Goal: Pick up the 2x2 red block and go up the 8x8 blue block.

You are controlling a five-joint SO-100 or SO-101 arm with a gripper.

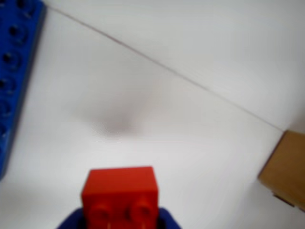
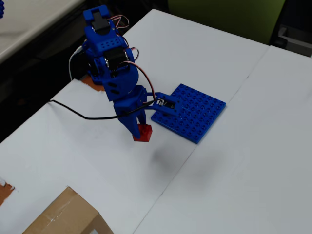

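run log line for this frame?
gripper: shut on red block | block lifted off table, shadow below | blue plate: empty, right of block in overhead view

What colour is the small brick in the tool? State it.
Bright red; the 2x2 red block shows best in the wrist view, held in the blue tool.

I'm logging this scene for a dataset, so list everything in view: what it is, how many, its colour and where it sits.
2x2 red block: one, red, between the fingers, just off the blue plate's near-left edge in the overhead view; seems lifted, with a shadow below.
8x8 blue block: one, blue, flat on the white table, centre.
Cardboard box: one, brown, bottom-left corner of the overhead view.
Table: white panels with seams between them.
Cable: one, black, running across the table to the arm.
Arm: one, blue, upper left.
Gripper: one, blue, fingers closed on the red block.
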